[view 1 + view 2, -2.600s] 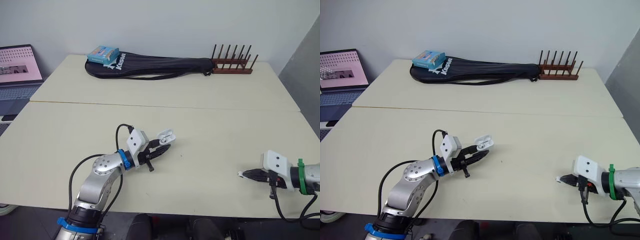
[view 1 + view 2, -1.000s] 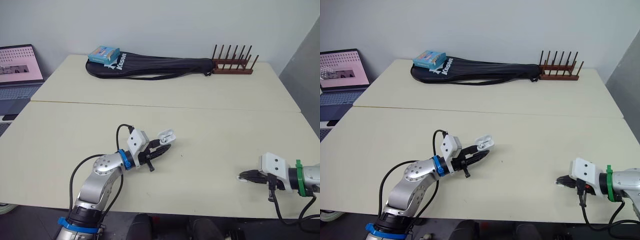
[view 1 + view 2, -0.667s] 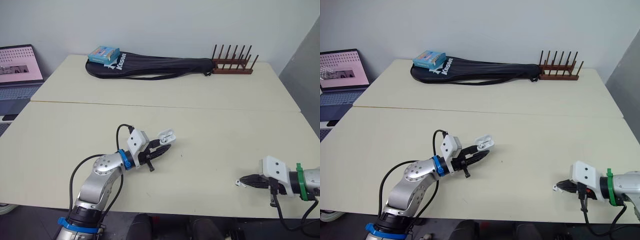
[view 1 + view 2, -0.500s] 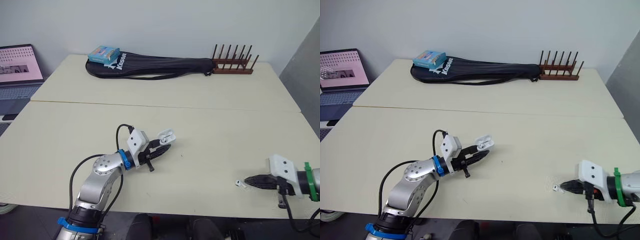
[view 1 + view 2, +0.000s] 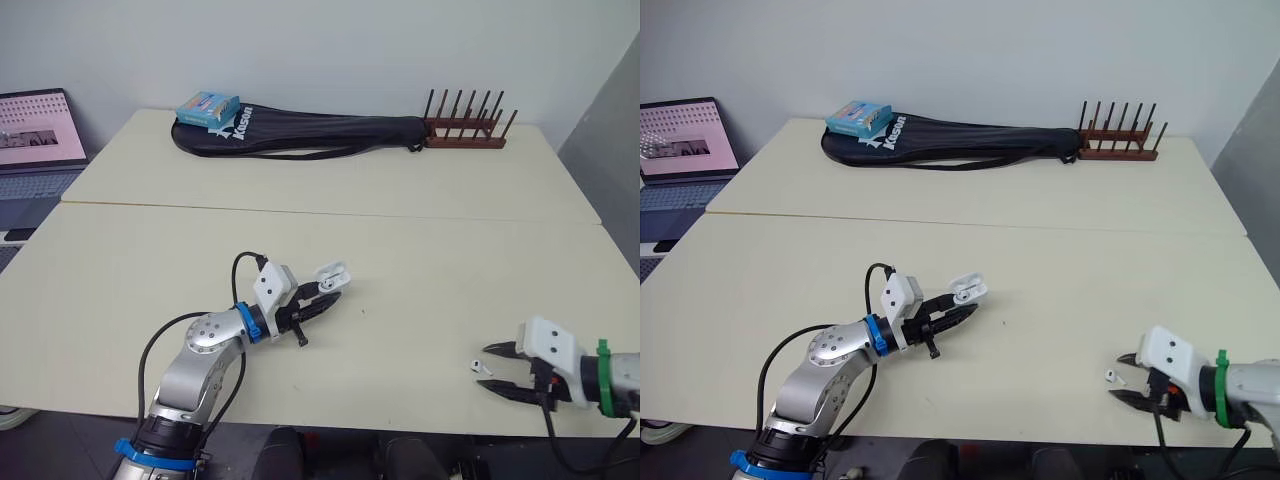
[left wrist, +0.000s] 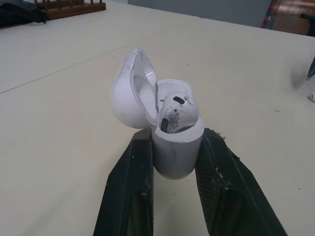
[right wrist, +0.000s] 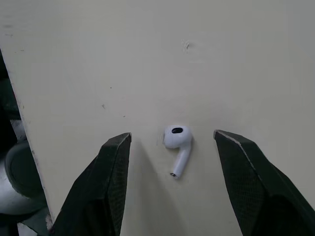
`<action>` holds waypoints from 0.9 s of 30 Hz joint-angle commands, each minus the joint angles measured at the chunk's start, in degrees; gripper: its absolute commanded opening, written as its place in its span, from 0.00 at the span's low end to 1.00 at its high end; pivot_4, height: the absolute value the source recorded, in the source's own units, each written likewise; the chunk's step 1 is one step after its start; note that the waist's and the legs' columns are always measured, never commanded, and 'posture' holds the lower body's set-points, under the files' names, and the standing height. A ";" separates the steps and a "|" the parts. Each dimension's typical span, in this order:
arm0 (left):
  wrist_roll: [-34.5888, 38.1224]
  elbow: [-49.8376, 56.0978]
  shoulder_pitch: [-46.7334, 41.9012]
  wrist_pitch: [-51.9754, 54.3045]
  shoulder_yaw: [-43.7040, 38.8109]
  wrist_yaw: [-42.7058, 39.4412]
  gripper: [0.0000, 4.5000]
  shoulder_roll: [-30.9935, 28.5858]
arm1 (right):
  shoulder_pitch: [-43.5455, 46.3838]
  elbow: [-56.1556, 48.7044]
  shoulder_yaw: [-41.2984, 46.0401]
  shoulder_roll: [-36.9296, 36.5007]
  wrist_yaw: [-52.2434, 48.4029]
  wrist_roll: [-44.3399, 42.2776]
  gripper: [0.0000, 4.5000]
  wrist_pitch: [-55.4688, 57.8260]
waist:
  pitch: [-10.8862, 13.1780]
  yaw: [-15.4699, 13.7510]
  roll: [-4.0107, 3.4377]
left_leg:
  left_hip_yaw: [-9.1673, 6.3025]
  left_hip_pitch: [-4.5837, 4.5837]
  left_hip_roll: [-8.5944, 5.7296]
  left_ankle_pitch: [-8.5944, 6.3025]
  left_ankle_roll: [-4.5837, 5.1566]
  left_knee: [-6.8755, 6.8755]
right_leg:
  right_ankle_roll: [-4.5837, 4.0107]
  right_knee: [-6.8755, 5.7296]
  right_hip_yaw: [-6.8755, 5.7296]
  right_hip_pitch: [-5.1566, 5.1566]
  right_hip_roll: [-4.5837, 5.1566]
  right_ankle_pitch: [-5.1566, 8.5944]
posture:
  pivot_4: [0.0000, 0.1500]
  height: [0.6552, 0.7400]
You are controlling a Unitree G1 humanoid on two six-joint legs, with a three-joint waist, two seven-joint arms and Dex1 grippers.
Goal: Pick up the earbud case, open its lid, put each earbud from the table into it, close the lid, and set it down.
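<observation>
Lower left of centre in the eye views: left gripper (image 5: 322, 300), jaws clamped on the lower body of the white earbud case (image 6: 177, 147), 1 black finger on each side. Held clear of the cream counter (image 5: 450, 260), angled up toward the middle of the frame. Lid (image 6: 130, 93) swung open and hinged back to 1 side; inside the case a seated earbud (image 6: 176, 110), its dark mesh showing.

Lower right corner of the eye views: right gripper (image 5: 482, 367), jaws apart, low over the counter near its front edge. Between the 2 fingertips and touching neither — the loose earbud (image 7: 176, 142), white, lying on the counter, with a clear gap on each side in the right wrist view. Well apart from the case.

Along the top of the frame, at the far side of the counter: a long black racket bag (image 5: 300, 132), a blue box (image 5: 207, 107) at its left end, a brown wooden rack (image 5: 465, 135) with upright pegs just beside its right end. At the left edge, off the counter — an open laptop (image 5: 35, 135) with a pinkish screen
</observation>
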State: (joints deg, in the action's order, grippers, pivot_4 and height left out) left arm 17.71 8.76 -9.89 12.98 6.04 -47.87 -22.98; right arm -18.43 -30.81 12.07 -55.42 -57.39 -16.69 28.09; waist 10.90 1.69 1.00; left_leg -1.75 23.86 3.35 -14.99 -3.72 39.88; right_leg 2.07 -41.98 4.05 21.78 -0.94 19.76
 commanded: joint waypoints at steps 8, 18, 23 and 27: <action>0.46 2.39 -0.28 -0.58 -0.25 0.44 0.18 -0.09 | 1.98 2.27 -4.03 1.94 3.66 3.58 0.59 -2.03 | 0.00 -0.03 0.01 | 0.00 0.03 -0.01 0.00 0.00 -0.01 | -0.10 0.01 -0.01 0.01 0.00 -0.06 | 1.00 0.28; 0.56 2.87 0.21 -0.50 -0.21 0.83 0.18 -0.20 | 1.40 6.06 -4.83 -0.13 1.43 5.83 0.08 -9.21 | -0.07 -0.02 0.11 | 0.01 -0.03 0.01 0.00 0.00 0.01 | 0.01 0.01 0.01 -0.03 -0.01 0.00 | 1.00 0.28; 0.71 3.19 0.46 -0.30 -0.03 0.93 0.18 -0.17 | 3.22 12.79 -3.44 -5.76 -6.34 6.37 0.08 -20.01 | -0.06 -0.02 0.11 | 0.02 -0.02 -0.04 0.00 0.00 0.02 | 0.01 0.02 0.01 -0.04 0.02 0.00 | 1.00 0.28; 0.72 3.52 0.68 -0.25 0.17 1.07 0.18 0.04 | 7.85 22.42 -4.07 -11.19 -14.84 6.51 0.08 -30.54 | -0.06 0.01 0.12 | 0.02 -0.02 -0.04 0.00 0.01 0.01 | -0.01 0.02 0.00 -0.03 0.03 0.00 | 1.00 0.28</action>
State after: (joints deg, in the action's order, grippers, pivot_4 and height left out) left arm 17.72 9.25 -9.12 13.21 6.17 -46.85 -23.00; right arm -12.19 -10.92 7.42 -65.10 -68.88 -10.17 1.37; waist 10.85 1.70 1.12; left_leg -1.72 23.84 3.32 -15.00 -3.71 39.90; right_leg 2.02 -41.96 4.06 21.76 -0.92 19.73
